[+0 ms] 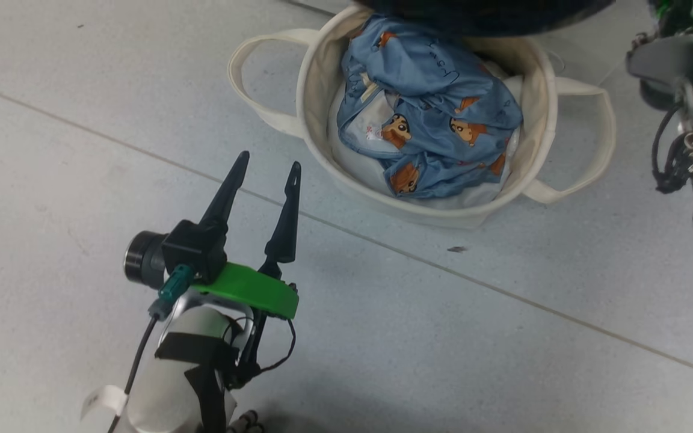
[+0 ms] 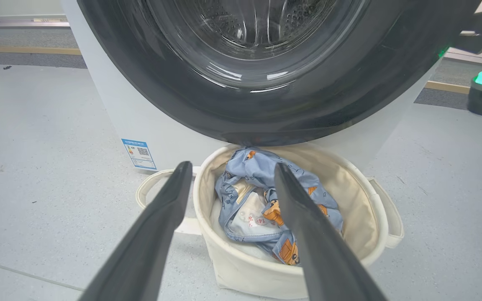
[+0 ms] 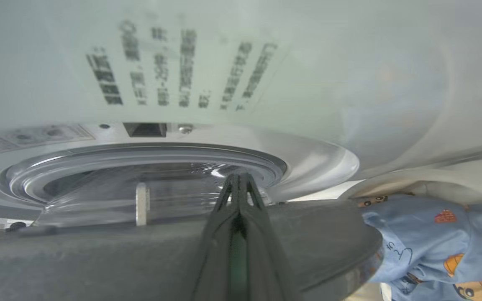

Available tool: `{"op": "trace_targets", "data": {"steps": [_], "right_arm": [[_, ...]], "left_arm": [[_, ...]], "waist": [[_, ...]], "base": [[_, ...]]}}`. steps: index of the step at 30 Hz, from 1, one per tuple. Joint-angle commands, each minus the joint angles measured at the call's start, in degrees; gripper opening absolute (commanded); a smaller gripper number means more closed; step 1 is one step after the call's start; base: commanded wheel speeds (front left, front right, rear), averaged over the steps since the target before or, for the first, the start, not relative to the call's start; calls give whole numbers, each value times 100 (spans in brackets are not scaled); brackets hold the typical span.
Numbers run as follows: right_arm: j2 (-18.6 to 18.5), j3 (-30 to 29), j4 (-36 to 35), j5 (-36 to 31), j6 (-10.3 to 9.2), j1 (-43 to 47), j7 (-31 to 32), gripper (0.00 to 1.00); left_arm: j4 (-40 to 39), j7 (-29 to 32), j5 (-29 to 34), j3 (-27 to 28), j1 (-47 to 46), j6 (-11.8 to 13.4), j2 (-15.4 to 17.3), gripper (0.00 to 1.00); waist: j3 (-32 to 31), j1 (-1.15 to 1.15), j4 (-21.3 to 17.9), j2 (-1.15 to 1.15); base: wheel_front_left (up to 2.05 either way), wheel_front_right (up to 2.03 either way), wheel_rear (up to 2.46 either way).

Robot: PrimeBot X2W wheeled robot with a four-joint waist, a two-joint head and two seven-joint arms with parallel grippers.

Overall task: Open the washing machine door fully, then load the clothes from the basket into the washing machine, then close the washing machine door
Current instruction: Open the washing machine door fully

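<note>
Grey floor tiles point(image 1: 52, 90) are spreading out under you, and the basket point(image 1: 313, 90) is sitting on them right at the foot of the washing machine point(image 2: 111, 113), near its blue label point(image 2: 139, 153). The clothes point(image 1: 431, 102) are lying bunched inside it, blue bear print on top, a white sheet point(image 1: 358, 177) showing beneath.

Your left gripper point(image 1: 268, 160) is hovering over bare floor just beside the basket, apart from its rim, fingers spread wide and gripping nothing. In the left wrist view those fingers are pointing straight at the tub, framing the blue bundle between them.

The washing machine door point(image 2: 140, 83) is hanging over the basket's far rim, its black edge right above the fabric. Whether it is touching, you cannot tell.

Your right gripper point(image 3: 238, 177) is showing both fingers pressed tight together with nothing between them. They are lying across the door's dark rim, tips pointing at the glass bowl point(image 3: 107, 205) and the drum opening behind. Blue fabric is peeking in at that view's lower right, beside the rim.
</note>
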Motion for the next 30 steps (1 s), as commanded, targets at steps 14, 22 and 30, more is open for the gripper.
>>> {"op": "trace_targets", "data": {"steps": [14,22,30], "right_arm": [[769,575,-159,412,34,985,936,0],[988,864,-188,585,34,1602,1248,0],[1097,1178,-161,815,34,2074,1367,0]], "left_arm": [[-24,-68,88,186,319,57,117,100],[8,-68,119,255,500,86,117,100],[83,-68,115,314,689,86,117,100]], "waist": [[-679,0,-89,0],[-1005,0,-63,0],[-1313,0,28,0]], "base": [[0,0,0],[0,0,0],[0,0,0]]}}
